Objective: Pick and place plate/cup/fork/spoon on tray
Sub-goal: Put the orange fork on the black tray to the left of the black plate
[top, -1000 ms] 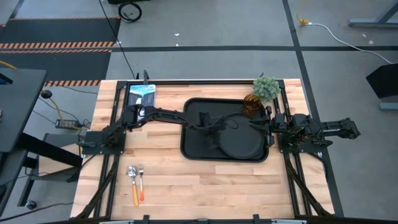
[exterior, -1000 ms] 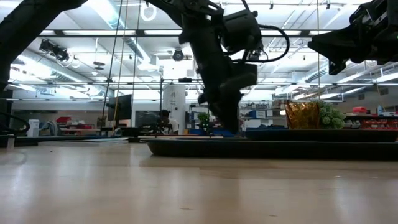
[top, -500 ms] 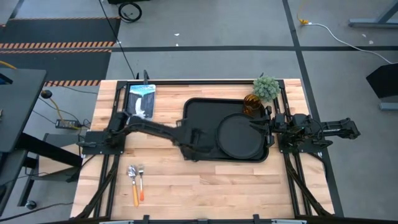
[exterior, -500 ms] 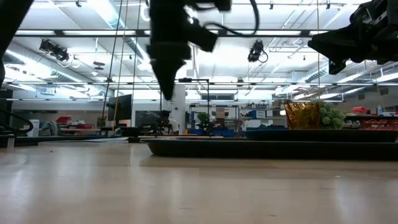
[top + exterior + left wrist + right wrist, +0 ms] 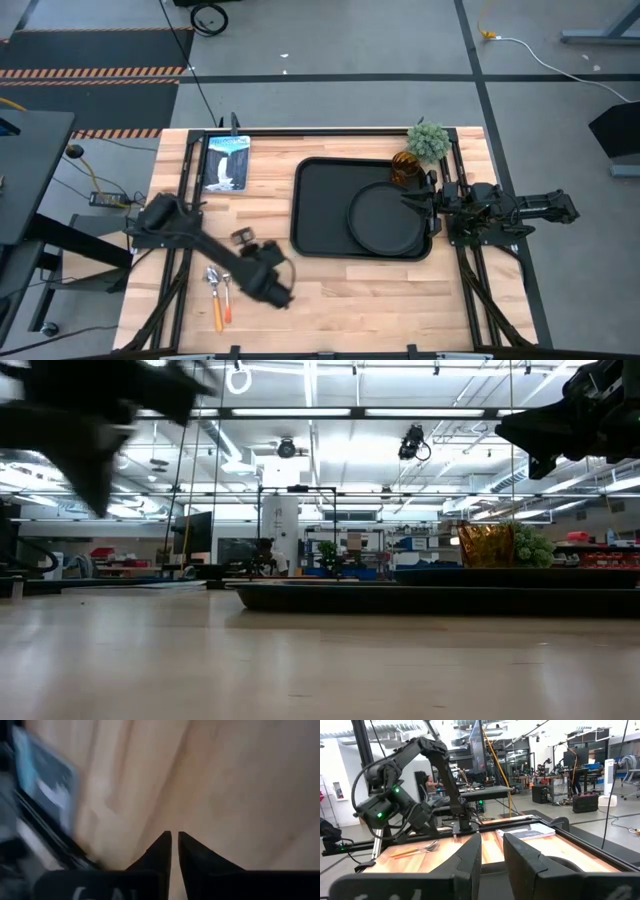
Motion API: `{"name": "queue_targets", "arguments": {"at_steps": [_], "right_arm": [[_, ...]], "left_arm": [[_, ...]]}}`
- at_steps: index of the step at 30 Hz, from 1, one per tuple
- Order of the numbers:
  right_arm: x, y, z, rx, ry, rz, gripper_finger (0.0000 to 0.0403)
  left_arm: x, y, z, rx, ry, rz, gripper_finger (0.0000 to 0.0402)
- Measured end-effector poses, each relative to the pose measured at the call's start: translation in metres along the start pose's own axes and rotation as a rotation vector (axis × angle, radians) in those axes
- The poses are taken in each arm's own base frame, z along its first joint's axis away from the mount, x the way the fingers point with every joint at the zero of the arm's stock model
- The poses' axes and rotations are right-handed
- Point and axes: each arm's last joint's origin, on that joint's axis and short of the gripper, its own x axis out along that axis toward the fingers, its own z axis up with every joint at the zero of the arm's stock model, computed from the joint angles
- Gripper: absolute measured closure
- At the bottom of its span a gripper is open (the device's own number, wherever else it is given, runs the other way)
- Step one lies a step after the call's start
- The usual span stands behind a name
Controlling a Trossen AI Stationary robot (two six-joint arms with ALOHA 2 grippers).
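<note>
High view: fork [image 5: 226, 292] beside left gripper [image 5: 279, 296]

Black plate [image 5: 385, 217] lies on tray [image 5: 318, 205] with cup — fork [image 5: 225, 291], spoon [image 5: 214, 294] off it.

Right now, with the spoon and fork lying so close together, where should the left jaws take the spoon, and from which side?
Probably from straight above, at the orange handle of the spoon. It lies flat on the table, so only a top approach fits. The bowl ends nearly touch the fork, but the handles seem to spread slightly. The left gripper is already nearby.
</note>
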Motion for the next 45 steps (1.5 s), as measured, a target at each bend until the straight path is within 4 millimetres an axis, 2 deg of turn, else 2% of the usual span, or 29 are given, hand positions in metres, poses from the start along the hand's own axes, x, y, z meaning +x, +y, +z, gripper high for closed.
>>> {"name": "queue_targets", "arguments": {"at_steps": [5,12,16,19,24,32,41,45], "right_arm": [[0.000,0.000,0.001,0.001,-0.007,0.001,0.0315],[0.000,0.000,0.002,0.003,-0.020,0.002,0.0315],[0.000,0.000,0.002,0.004,-0.024,0.002,0.0315],[0.000,0.000,0.002,0.004,-0.024,0.002,0.0315],[0.000,0.000,0.003,0.005,-0.026,0.002,0.0315],[0.000,0.000,0.002,0.004,-0.026,0.002,0.0315],[0.000,0.000,0.003,0.004,-0.026,0.002,0.0315],[0.000,0.000,0.002,0.004,-0.026,0.002,0.0315]], "left_arm": [[-0.008,0.005,-0.041,-0.197,-0.011,-0.068,0.0393],[-0.021,0.024,-0.081,-0.533,-0.007,-0.151,0.0392],[-0.015,0.029,-0.100,-0.739,0.021,-0.184,0.0396],[-0.001,0.028,-0.112,-0.837,0.068,-0.231,0.0397],[0.021,0.024,-0.122,-0.916,0.172,-0.324,0.0397],[0.031,0.018,-0.123,-0.966,0.319,-0.449,0.0388],[0.032,0.017,-0.118,-0.987,0.334,-0.467,0.0288],[0.037,0.016,-0.116,-0.997,0.339,-0.476,0.0260]]}}
